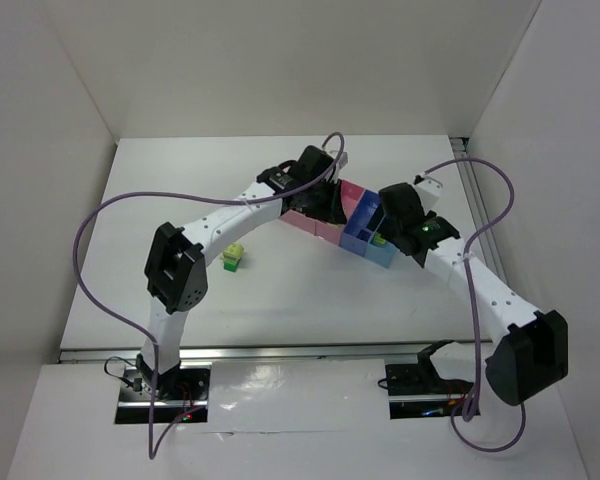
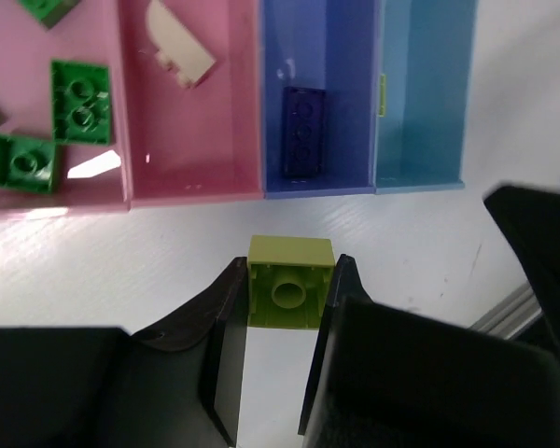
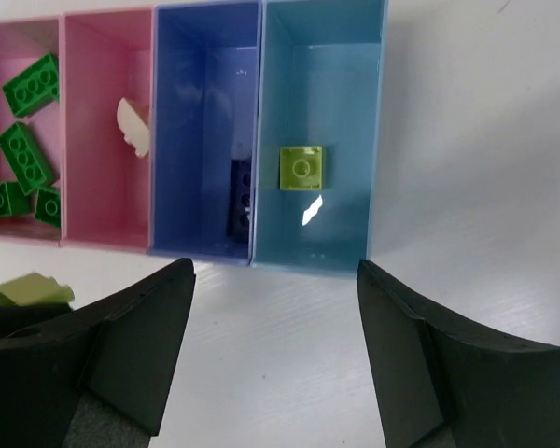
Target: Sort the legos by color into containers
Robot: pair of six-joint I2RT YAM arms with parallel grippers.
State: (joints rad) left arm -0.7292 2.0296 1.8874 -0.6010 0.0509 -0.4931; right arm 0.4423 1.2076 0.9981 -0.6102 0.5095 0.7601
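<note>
The white counter (image 1: 280,310) carries it all. The left arm (image 1: 185,270) swings in from one side and the right arm (image 1: 475,285) from the other, and both meet at the joined row of containers (image 1: 352,222).

Along the row, the wide pink bin (image 2: 19,84) has green bricks (image 2: 81,101) on its floor. The narrow pink bin (image 2: 196,140) holds a beige piece (image 2: 179,54). The blue bin (image 2: 303,47) holds a dark blue brick (image 2: 304,131). The light blue bin (image 2: 420,93) holds a flat yellow-green brick (image 3: 301,168).

The right fingers (image 3: 145,336) are spread wide with nothing between them, poised just in front of the blue and light blue bins. The left fingers (image 2: 226,317) are pinched tight on a yellow-green lego (image 2: 290,291), just short of the row's front wall where narrow pink meets blue.

Well off to the left, a loose pair (image 1: 234,258) of yellow-green and green bricks sits together on the counter.
</note>
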